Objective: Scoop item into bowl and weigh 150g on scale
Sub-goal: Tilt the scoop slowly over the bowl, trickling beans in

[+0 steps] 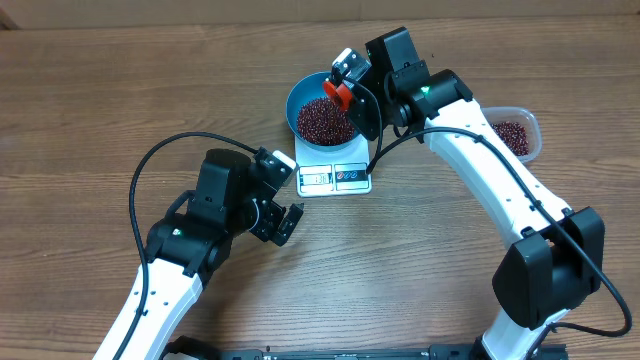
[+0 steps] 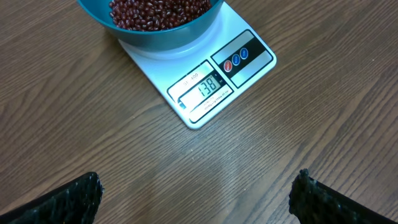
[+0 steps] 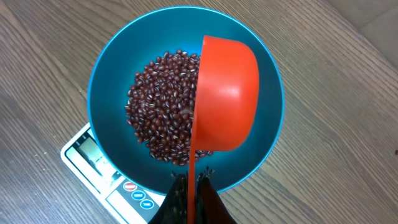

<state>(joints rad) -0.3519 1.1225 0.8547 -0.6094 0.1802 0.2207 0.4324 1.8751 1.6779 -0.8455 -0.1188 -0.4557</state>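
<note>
138 on scale (image 2: 205,87), L-wrist view only, L hand (image 2: 199,202) apart; R hand (image 3: 189,199) clamps scoop (image 3: 227,93) over bowl (image 3: 109,74).

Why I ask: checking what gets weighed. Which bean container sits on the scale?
The blue bowl sits on the scale. The clear tub stands off to the side, apart from it.
</note>
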